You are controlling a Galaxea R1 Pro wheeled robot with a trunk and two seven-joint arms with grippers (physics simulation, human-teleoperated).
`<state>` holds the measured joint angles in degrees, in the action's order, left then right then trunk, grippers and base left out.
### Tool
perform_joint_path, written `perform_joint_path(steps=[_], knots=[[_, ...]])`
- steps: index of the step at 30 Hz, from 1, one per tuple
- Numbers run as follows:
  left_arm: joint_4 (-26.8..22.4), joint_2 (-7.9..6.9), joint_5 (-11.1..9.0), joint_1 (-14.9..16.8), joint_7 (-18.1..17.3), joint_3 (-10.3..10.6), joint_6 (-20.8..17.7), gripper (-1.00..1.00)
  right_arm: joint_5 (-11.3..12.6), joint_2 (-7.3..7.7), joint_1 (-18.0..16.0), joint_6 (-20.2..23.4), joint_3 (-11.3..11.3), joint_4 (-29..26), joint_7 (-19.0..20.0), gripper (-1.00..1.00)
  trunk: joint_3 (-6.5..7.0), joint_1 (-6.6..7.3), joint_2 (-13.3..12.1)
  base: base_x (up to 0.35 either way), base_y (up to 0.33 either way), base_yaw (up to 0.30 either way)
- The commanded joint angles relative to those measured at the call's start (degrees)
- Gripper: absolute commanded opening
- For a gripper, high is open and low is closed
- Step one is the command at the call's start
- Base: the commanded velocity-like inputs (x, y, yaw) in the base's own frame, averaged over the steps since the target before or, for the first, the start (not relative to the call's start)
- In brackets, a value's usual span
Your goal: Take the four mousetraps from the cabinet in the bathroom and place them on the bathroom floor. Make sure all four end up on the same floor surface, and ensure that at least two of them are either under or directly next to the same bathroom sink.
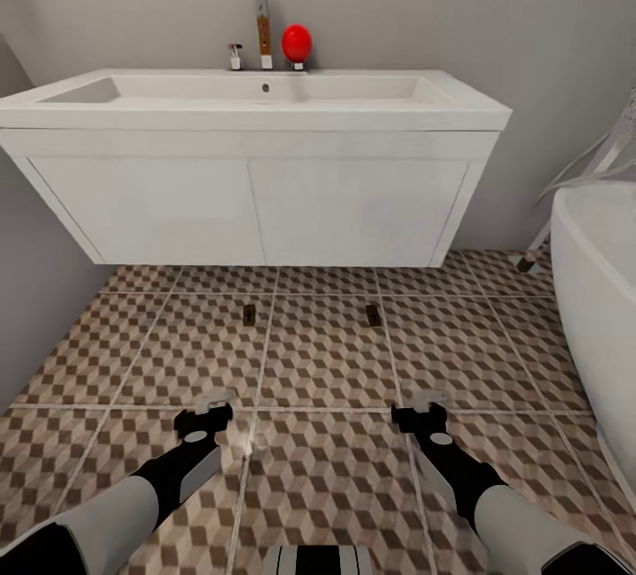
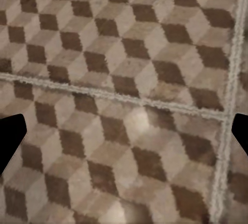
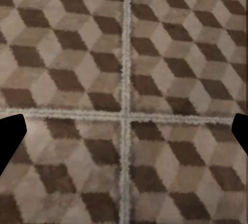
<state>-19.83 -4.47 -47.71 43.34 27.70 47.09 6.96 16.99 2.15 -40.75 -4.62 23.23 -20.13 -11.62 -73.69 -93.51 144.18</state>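
Two small mousetraps lie on the patterned bathroom floor (image 1: 327, 469) just in front of the white vanity, one (image 1: 250, 314) to the left and one (image 1: 373, 314) to the right. Above them hangs the bathroom sink (image 1: 265, 98) with its chrome faucet (image 1: 257, 14). My left gripper (image 1: 213, 402) and right gripper (image 1: 427, 402) hover low over the tiles, nearer to me than the traps. In the wrist views, the left gripper (image 2: 124, 136) and right gripper (image 3: 124, 133) are open, with bare tile between the dark fingertips. The cabinet is in view.
A white bathtub (image 1: 601, 292) bulges in at the right, with a hose and stand behind it. A grey wall (image 1: 35, 275) closes the left side. A red egg-shaped object (image 1: 296, 43) stands on the sink's back ledge beside the faucet.
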Motion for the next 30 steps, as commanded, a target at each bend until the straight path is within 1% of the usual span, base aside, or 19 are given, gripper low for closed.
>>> perform_joint_path(steps=[1,8,17,24,30], knots=[[0.0,-0.04,-0.63,0.05,0.24,0.47,0.26,1.0,0.59,0.05,-0.03,-0.21,0.49,0.0,-0.29,1.0,0.19,0.03,0.0,0.0,0.0,0.0],[0.13,-0.01,-0.63,0.07,0.18,0.48,0.25,1.0,0.57,0.05,-0.03,-0.21,0.6,0.0,-0.32,1.0,1.74,0.21,-0.09,0.0,0.0,0.0],[0.59,-0.36,-0.77,-0.01,-0.08,0.59,0.31,1.0,0.87,0.05,-0.03,-0.21,0.53,0.0,-0.26,1.0,3.73,0.45,-0.21,0.0,0.0,0.0],[2.29,-0.36,-0.83,-0.08,-2.09,0.63,0.36,1.0,1.07,0.05,0.09,-0.21,0.5,0.17,-0.32,1.0,5.28,0.63,-0.31,0.0,0.0,0.0],[4.09,-0.13,-0.95,-0.16,-3.4,0.68,0.46,1.0,1.15,0.05,0.14,-0.21,0.5,1.57,-0.27,1.0,6.61,0.78,-0.39,0.0,0.0,0.0]])
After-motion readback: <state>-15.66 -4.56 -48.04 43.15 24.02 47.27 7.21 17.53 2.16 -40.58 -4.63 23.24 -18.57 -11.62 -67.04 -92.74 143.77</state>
